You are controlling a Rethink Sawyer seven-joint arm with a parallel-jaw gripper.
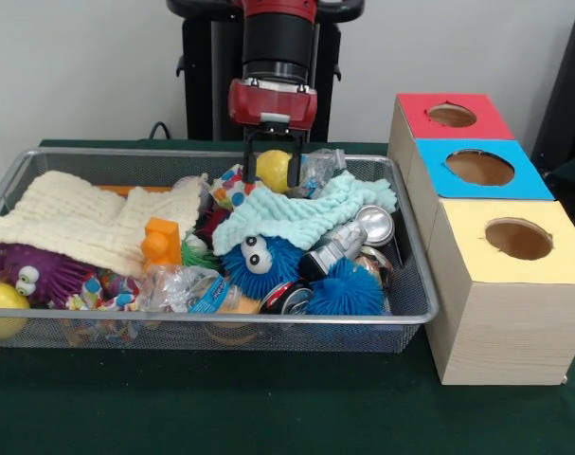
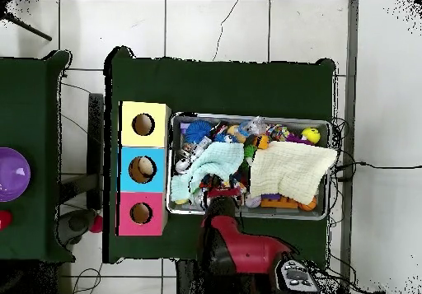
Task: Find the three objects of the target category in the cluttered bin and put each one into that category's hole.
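Dark green table (image 1: 268, 417) against a pale wall; white tiled floor (image 2: 206, 27) seen from above. Wire-mesh bin (image 1: 415, 284) at table centre, heaped: cream knitted cloth (image 1: 69, 223) at one end, pale mint cloth (image 1: 301, 213) mid-bin, blue spiky puffer balls (image 1: 259, 263) with googly eyes, a purple one (image 1: 36, 270), crushed cans (image 1: 368, 227), orange block (image 1: 161, 239). Just beside the bin, three pale wooden boxes in a row — red-faced hole (image 1: 452, 116) farthest from the camera, then blue (image 1: 479, 168), then yellow (image 1: 519, 239). Gripper (image 1: 274, 169) low over the bin's far edge, fingers spread round a yellow ball (image 1: 273, 169) — contact cannot be told. No plush animal clearly distinguishable in the clutter.
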